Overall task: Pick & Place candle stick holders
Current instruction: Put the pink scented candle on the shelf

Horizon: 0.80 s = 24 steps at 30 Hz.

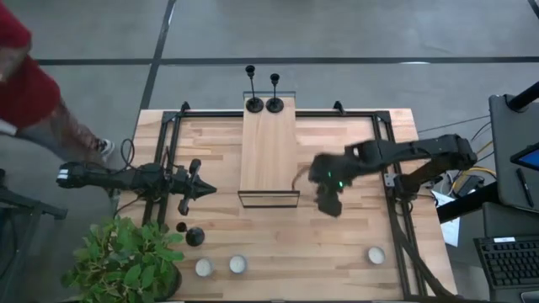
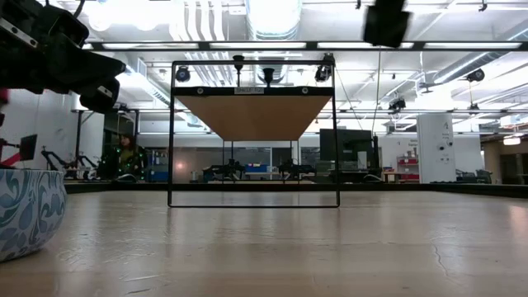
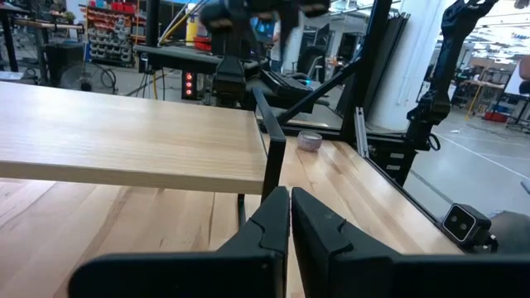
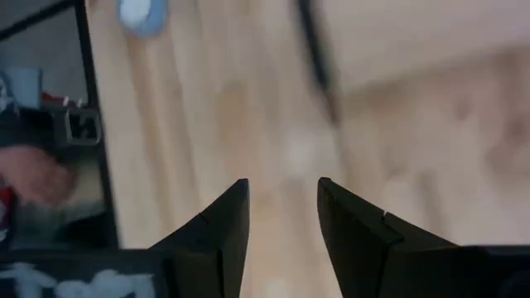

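Two black candle stick holders (image 1: 253, 103) (image 1: 274, 104) stand by their round bases on the far end of a raised wooden shelf (image 1: 269, 147); the low view shows them on top of the shelf (image 2: 238, 62) (image 2: 268, 74). A third black holder (image 1: 194, 236) is on the table at the near left; I cannot tell whether it stands or lies. My right gripper (image 1: 327, 202) hangs open above the table just right of the shelf's near end, pointing steeply down, with nothing between its fingers (image 4: 281, 211). My left gripper (image 1: 206, 189) waits shut and level, left of the shelf (image 3: 290, 207).
White tealights lie near the front edge (image 1: 203, 267) (image 1: 237, 264) (image 1: 376, 255). A potted plant (image 1: 126, 261) fills the near left corner. Black frame rails (image 1: 392, 168) run along the table's sides. A person in red (image 1: 25, 84) stands beyond the far left corner.
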Tool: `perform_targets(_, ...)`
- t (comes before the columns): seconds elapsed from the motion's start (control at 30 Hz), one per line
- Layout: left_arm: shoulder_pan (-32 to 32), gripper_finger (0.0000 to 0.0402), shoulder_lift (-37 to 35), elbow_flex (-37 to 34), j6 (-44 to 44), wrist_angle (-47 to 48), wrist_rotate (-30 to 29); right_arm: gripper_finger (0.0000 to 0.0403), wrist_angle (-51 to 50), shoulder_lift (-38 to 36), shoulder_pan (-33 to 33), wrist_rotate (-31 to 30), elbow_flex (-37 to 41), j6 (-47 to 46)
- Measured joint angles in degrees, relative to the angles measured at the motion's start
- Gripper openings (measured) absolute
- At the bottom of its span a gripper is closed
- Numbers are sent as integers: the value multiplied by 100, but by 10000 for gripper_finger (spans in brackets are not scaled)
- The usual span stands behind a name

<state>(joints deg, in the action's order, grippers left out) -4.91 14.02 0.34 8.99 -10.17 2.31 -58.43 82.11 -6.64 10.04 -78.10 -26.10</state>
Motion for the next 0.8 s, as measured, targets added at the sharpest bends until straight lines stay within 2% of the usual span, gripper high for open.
perform_targets(0.5,0,14,0,0,0,-2,0,125,-337,13,-2483,53,1408,-3331)
perform_targets(0.8,-2,14,0,0,2,-2,0,111,-336,13,-3480,267,2189,-4932)
